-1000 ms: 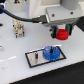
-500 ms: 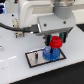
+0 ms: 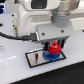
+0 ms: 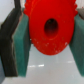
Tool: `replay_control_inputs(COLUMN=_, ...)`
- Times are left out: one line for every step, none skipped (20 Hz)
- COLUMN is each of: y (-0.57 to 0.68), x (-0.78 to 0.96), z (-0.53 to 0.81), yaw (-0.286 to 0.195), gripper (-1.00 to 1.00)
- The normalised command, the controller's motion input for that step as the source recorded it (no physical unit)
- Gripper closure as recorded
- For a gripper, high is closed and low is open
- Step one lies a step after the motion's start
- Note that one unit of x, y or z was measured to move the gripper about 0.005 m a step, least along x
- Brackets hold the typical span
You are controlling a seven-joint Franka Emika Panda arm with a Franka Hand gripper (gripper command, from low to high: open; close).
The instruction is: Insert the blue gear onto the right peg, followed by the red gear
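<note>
Since the earlier exterior frames, the arm has come down and toward the black-bordered white rectangular plate [image 3: 46,57], carrying the small bright-red toothed disc, the red gear [image 3: 53,48], from above the table to a spot right over the plate.

In the exterior view the flat, wider bright-blue toothed disc, the blue gear [image 3: 50,55], already lies on the plate, and the red gear sits directly above it, touching or nearly touching; the blur does not settle which. The right peg itself is hidden behind the gears and the gripper [image 3: 53,44], but the earliest exterior frame shows the blue gear threaded on it.

The wrist view shows the gripper [image 4: 48,40] clamped on the red gear [image 4: 48,30]: teal pads [image 4: 21,42] press against both sides of the disc, whose centre hole faces the camera.

By this reading, the first half of the task looks done, with the blue gear placed. The second half is well under way: the red gear seems lined up over the blue one but is held, not released. What remains is to seat it fully down the peg onto the blue gear, open the pads and lift clear.
</note>
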Motion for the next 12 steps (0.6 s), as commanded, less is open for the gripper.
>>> replay_control_inputs(y=0.00, x=0.07, z=-0.12, yaw=0.000, gripper=1.00)
replay_control_inputs(y=0.00, x=0.08, z=-0.01, yaw=0.000, gripper=1.00)
replay_control_inputs(y=-0.01, x=0.06, z=-0.07, yaw=0.000, gripper=1.00)
replay_control_inputs(y=0.00, x=0.06, z=-0.03, yaw=0.000, gripper=1.00)
replay_control_inputs(y=-0.01, x=0.01, z=0.13, yaw=0.000, gripper=1.00)
replay_control_inputs(y=0.02, x=0.04, z=0.49, yaw=0.000, gripper=1.00)
replay_control_inputs(y=0.00, x=0.05, z=0.40, yaw=0.000, gripper=1.00)
replay_control_inputs(y=0.00, x=0.04, z=0.18, yaw=0.000, gripper=1.00)
replay_control_inputs(y=0.04, x=0.08, z=0.31, yaw=0.000, gripper=1.00)
replay_control_inputs(y=0.00, x=0.04, z=0.31, yaw=0.000, gripper=1.00)
replay_control_inputs(y=-0.01, x=0.04, z=0.25, yaw=0.000, gripper=1.00)
replay_control_inputs(y=0.01, x=0.03, z=0.29, yaw=0.000, gripper=1.00)
